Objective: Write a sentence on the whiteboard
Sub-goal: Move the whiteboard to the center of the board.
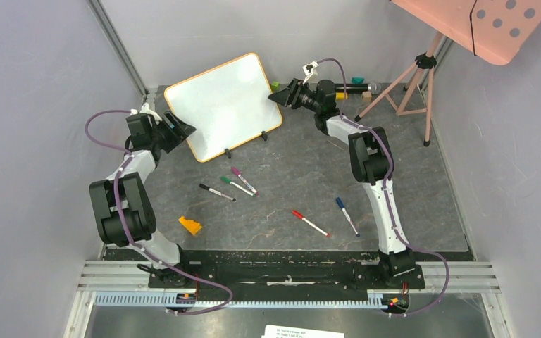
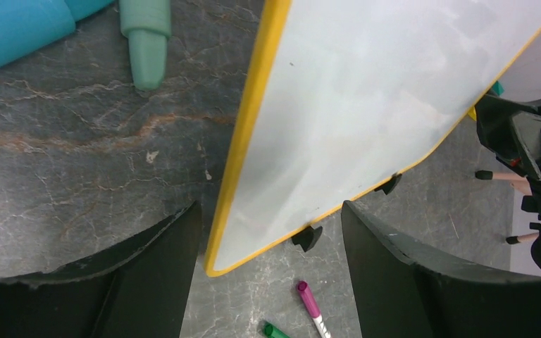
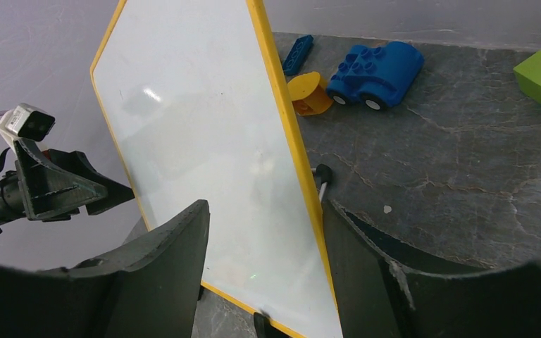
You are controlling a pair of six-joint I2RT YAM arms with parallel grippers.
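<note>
whiteboard (image 1: pixel 222 102) standing at the back of the surface (image 1: pixel 296 176), left of centre, propped on two small black feet (image 2: pixel 307 237) and tilted back; its white face is blank, with no sentence on it yet

left claw (image 1: pixel 178 129): at the board's lower left corner, jaws apart, one finger (image 2: pixel 148 274) on each side of the orange frame (image 3: pixel 292 127), not visibly pinching it

right claw (image 1: pixel 280 96): at the opposite, right-hand edge, jaws likewise apart and straddling the frame, with a gap showing on the face side

loose on the surface nearer the arms, in front of the board: black marker (image 1: pixel 217 192), green marker (image 1: pixel 237 185) and purple marker (image 1: pixel 244 180) close together; red marker (image 1: pixel 310 223) and blue marker (image 1: pixel 346 215) further right

handling, as judged: a thin, flat, stiff panel, probably light, so it should move easily, but it is likely to pivot or tip on its narrow feet if pushed from one side only. the glossy face looks slippery and gives nothing to hold, so the frame edge is the sensible place to take it, from both sides at once and low enough that the panel cannot swing. a one-sided grip risks the board twisting out; a hard squeeze should not be needed on so light a thing
</note>
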